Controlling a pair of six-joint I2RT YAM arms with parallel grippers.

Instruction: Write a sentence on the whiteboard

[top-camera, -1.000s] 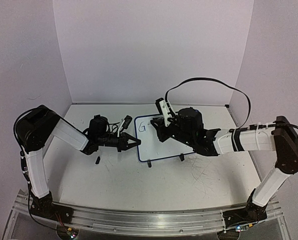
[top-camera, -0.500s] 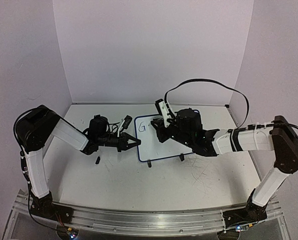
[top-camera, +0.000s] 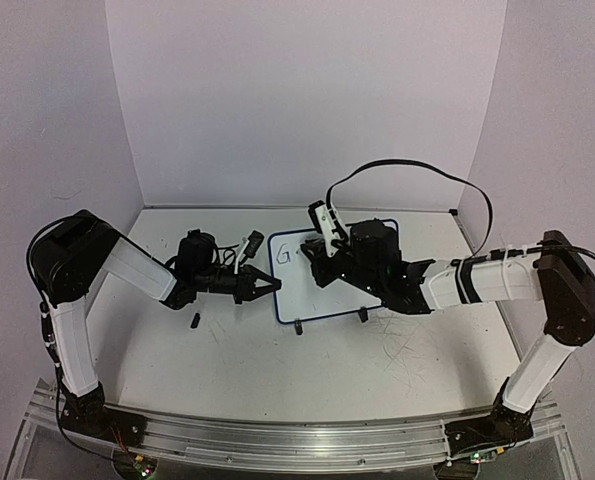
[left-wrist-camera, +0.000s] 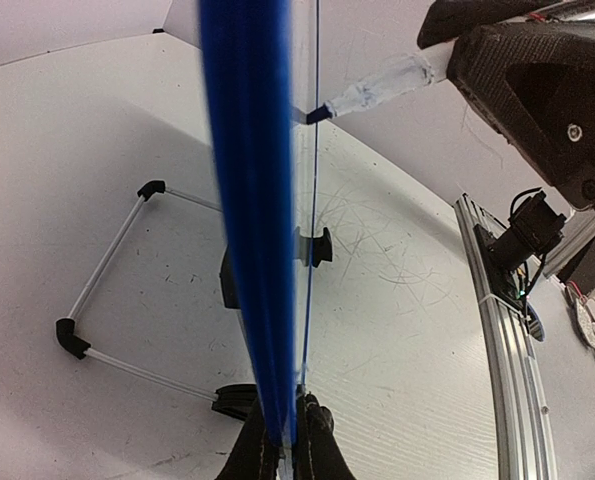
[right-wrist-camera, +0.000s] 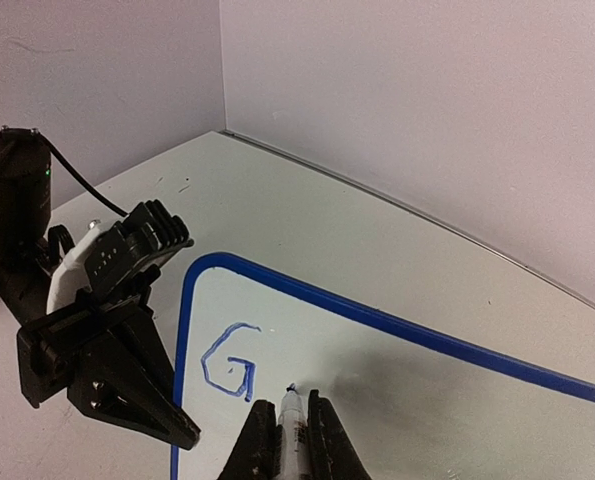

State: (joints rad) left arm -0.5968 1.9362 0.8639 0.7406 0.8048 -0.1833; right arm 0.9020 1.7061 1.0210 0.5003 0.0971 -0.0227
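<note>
Right gripper (right-wrist-camera: 289, 402) pinching marker (right-wrist-camera: 292, 428), tip beside blue G (right-wrist-camera: 229, 362), glossy whiteboard (right-wrist-camera: 427, 400) cropped, left gripper (left-wrist-camera: 289, 445) clamping its blurred frame.

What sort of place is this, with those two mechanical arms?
Probably a robotics lab test booth: two black-and-white robot arms bolted to an aluminium rail, plain pale walls boxing in a scratched white tabletop, and a small blue-framed whiteboard bearing a lone handwritten G.

Left gripper (top-camera: 273, 288) blocks the board's (top-camera: 307, 295) left edge; my right gripper (top-camera: 315, 262) and marker (top-camera: 323, 217) cover its face; near table (top-camera: 377, 380) open.
</note>
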